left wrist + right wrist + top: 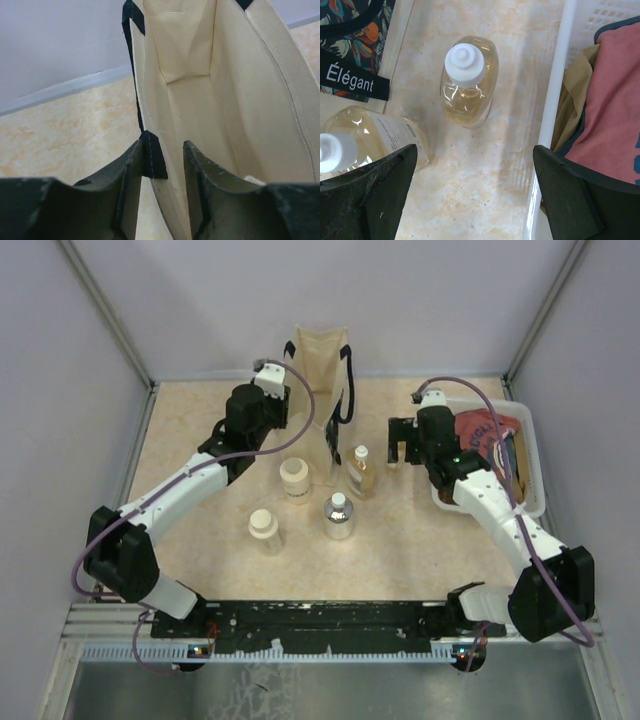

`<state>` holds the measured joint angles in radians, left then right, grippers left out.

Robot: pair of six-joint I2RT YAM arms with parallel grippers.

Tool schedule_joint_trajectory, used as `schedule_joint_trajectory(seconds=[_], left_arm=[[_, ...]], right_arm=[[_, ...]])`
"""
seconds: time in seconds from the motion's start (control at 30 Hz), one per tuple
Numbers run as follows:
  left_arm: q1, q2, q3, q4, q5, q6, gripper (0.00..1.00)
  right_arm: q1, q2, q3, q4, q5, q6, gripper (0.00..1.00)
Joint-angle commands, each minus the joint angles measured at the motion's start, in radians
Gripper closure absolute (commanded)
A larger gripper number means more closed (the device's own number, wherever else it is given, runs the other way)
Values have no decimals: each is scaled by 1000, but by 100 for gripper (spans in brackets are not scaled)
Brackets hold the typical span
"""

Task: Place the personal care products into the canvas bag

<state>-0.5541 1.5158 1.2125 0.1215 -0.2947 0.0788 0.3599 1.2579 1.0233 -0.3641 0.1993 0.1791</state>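
The canvas bag [318, 365] stands upright at the back centre, cream with navy handles. My left gripper [272, 376] is at its left rim; in the left wrist view its fingers straddle the bag wall [200, 100] and a navy strap end [152, 155], slightly apart. Two cream jars [294, 478] [264, 527], a round clear bottle [338, 517] and an amber bottle [361, 472] stand in front of the bag. My right gripper [404, 443] hangs open over the table, just short of a second amber bottle [467, 82]; the first amber bottle [375, 137] stands left of it.
A white plastic tub [532, 455] holding a red shirt [490, 430] sits at the right, its rim [555, 100] right beside my right finger. The bag's dark "Élégant" tag [351, 82] and a floral print lie near the left bottle.
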Motion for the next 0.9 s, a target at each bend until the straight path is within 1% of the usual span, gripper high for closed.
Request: schedule_joint_trajectory(seconds=[0.0,0.07,0.13,0.23,0.3,0.37,0.43,0.5,0.63,0.87], left_arm=[[-6,-44,27,37,9,27,50],[-6,-37,59,32,6,42,36],[-6,-26,88,17,4,48,25],[-6,-29,119,-18,14,34,13],[-7,-48,116,-29,13,22,7],[-7,-77,105,-43,-11,16,1],[-7,-106,97,-73,-51,13,1],[-7,-141,80,-98,-87,5,0],[-7,-216,39,-166,-141,-25,0],[-5,-311,-37,-255,-188,-61,1]], right_arm=[[6,-7,69,42,52,-3,1],[5,-10,72,39,52,-5,1],[5,-13,70,36,50,-1,1],[5,-20,64,33,36,3,1],[5,-27,61,30,15,5,1],[5,-34,64,28,-38,4,1],[15,-49,64,31,-125,-5,1],[61,-70,60,41,-154,-35,1],[229,-74,112,8,-79,-103,1],[428,-13,213,-60,4,-89,1]])
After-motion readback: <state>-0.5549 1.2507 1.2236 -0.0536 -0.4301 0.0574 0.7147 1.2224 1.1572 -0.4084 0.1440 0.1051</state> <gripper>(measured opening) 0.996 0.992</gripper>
